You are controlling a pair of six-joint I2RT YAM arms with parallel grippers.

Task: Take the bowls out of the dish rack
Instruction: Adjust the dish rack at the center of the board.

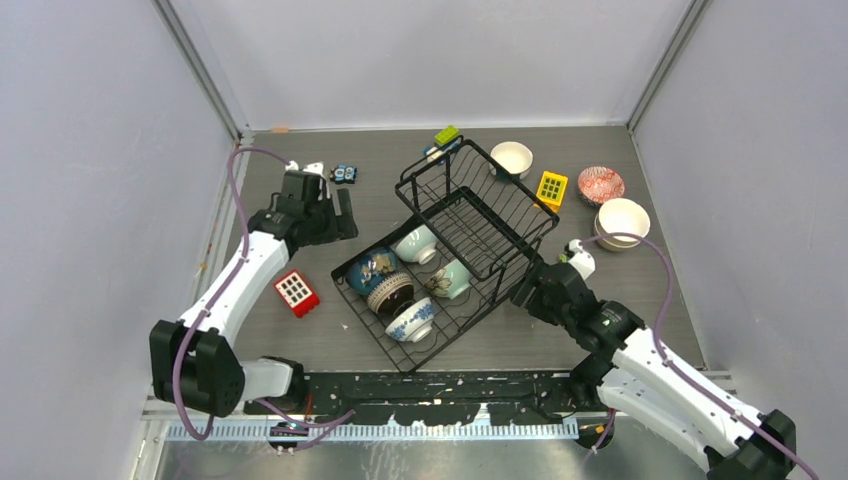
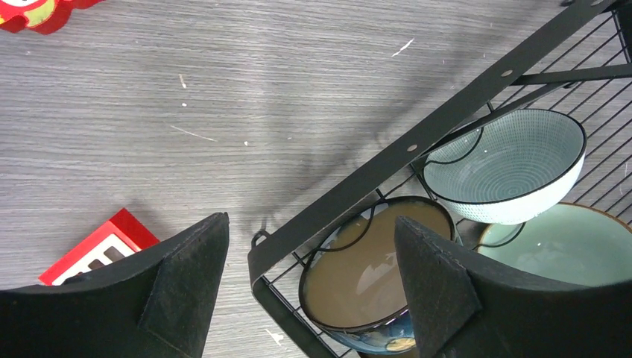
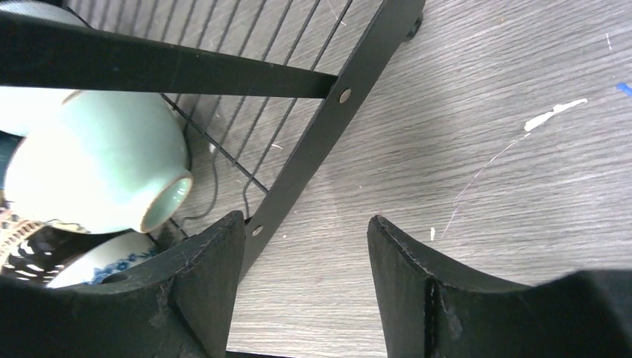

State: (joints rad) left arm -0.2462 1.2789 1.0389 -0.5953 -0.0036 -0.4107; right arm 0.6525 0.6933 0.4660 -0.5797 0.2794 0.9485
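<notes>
Above the bare grey wood-grain table point(image 2: 223, 112), just off the left corner of the large black wire dish rack point(image 1: 480, 215), the left gripper point(image 2: 311, 224) hangs with its 2 black fingers spread wide and nothing between them. Just past its fingertips, inside that corner of the rack, sits a dark blue patterned ceramic bowl with a glossy brown inside point(image 2: 365, 276). Farther into the rack is a white ceramic bowl lined with fine teal stripes point(image 2: 507, 164), and beside these 2 a pale green ceramic bowl point(image 2: 559, 242). A red square toy block with white windows point(image 2: 89, 250) lies on the table left of this gripper.

At the rack's right near edge, the right gripper point(image 3: 305, 218) is parted too, gripping nothing. One finger point(image 3: 209, 276) sits just beside the rack's flat black frame bar; whether they touch I cannot tell.

The rack stands askew on the table and holds 5 bowls in its near section, the other 2 being a brown banded ceramic bowl point(image 1: 390, 293) and a blue-and-white patterned ceramic bowl point(image 1: 412, 320) nearest the arms. 4 more bowls stand on the table far right of the rack: a small white ceramic bowl point(image 1: 511, 158), a red-patterned ceramic bowl point(image 1: 600, 185) and a stack of 2 cream ceramic bowls point(image 1: 622, 222). A yellow square toy block point(image 1: 551, 188) lies between the first 2.
</notes>
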